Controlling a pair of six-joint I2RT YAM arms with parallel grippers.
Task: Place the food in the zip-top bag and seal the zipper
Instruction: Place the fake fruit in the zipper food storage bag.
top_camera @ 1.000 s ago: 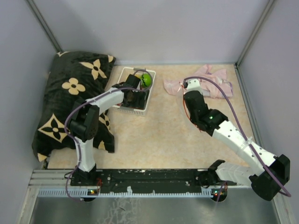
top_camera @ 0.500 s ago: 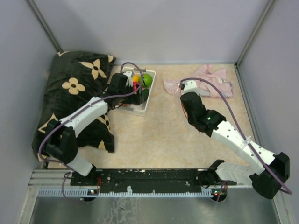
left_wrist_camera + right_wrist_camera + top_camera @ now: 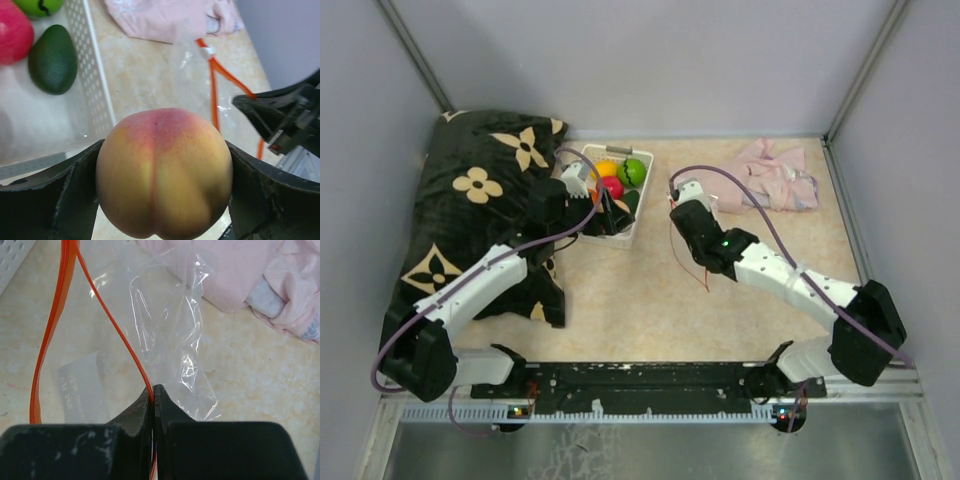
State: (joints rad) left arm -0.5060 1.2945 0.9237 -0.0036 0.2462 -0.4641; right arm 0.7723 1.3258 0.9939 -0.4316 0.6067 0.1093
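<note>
My left gripper [image 3: 164,200] is shut on a peach-coloured toy fruit [image 3: 164,172], held just off the near right corner of the white slotted basket [image 3: 95,95]; in the top view the left gripper [image 3: 608,208] is at that corner. The basket holds a red fruit [image 3: 612,187], a bright green one [image 3: 635,171], an orange-yellow one [image 3: 604,168] and a dark green avocado [image 3: 52,59]. My right gripper [image 3: 154,390] is shut on the red-orange zipper strip [image 3: 55,330] of the clear zip-top bag [image 3: 160,335], whose mouth gapes open. It shows right of the basket in the top view [image 3: 678,212].
A black pillow with tan flowers [image 3: 480,200] lies at the left, touching the basket. A pink cloth [image 3: 775,180] lies at the back right, just behind the bag [image 3: 240,270]. Grey walls close off the table on three sides.
My left gripper has drawn back out of the basket towards its near right corner, holding the peach. My right gripper has moved left, towards the basket, taking the bag along.
</note>
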